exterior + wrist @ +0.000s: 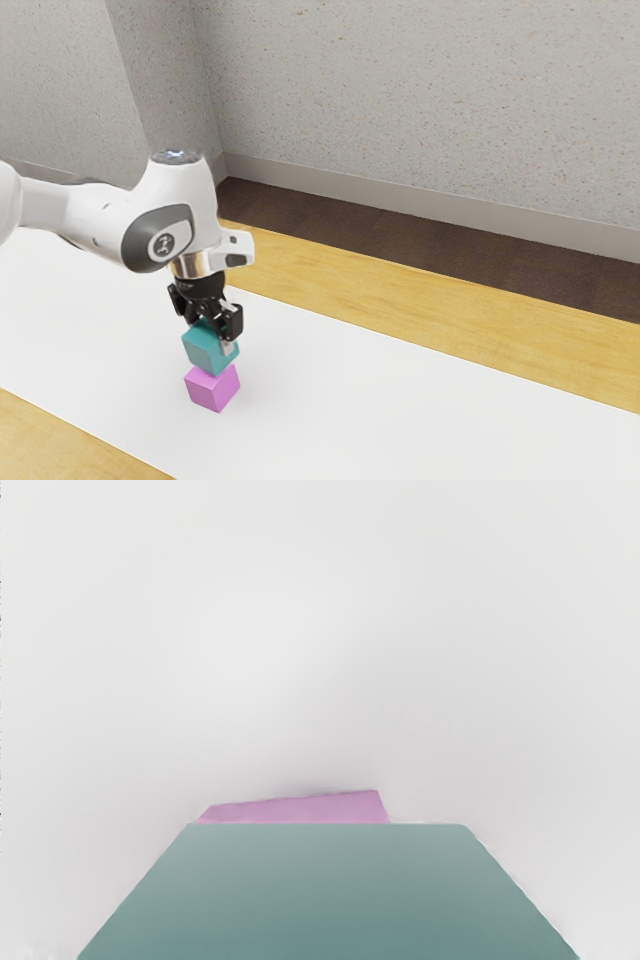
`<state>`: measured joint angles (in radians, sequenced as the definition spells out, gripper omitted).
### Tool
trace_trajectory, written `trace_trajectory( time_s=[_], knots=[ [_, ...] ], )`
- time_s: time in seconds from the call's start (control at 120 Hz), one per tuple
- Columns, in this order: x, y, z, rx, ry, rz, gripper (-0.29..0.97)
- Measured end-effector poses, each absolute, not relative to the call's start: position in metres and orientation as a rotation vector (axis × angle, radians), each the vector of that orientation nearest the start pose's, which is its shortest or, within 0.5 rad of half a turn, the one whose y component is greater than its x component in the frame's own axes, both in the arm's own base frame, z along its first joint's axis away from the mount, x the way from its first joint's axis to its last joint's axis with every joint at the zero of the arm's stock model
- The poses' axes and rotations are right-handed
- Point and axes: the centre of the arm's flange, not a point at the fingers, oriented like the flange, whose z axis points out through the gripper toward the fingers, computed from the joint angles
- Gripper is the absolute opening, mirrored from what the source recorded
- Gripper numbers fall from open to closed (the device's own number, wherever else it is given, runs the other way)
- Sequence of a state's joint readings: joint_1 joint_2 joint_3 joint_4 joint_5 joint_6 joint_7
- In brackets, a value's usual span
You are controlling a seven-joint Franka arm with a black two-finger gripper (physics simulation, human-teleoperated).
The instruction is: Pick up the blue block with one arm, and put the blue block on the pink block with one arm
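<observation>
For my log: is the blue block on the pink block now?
Not yet, it seems: the blue block is above the pink block, not resting on it; the gripper holds it.

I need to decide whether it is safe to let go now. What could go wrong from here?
1. The blue block looks turned relative to the pink block, and pink peeks out past one of its edges in the wrist view. Released like this, it may overhang and tip.
2. I cannot tell whether the blocks touch. Any gap means a drop.
3. The gripper is shut on the blue block, so uneven opening could drag it sideways.
</observation>
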<state>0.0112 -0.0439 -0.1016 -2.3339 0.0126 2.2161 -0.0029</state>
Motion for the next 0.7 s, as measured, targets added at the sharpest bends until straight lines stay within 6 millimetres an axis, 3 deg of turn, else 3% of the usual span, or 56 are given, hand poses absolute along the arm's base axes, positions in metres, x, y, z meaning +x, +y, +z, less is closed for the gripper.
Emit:
trace_trajectory(
  time_s=[0.183, 0.7],
  knots=[
    [0.481, -0.023, 0.346, -3.123, 0.076, 0.125, 0.38],
    [0.472, -0.032, 0.348, -3.131, 0.09, 0.123, 0.38]
  ],
)
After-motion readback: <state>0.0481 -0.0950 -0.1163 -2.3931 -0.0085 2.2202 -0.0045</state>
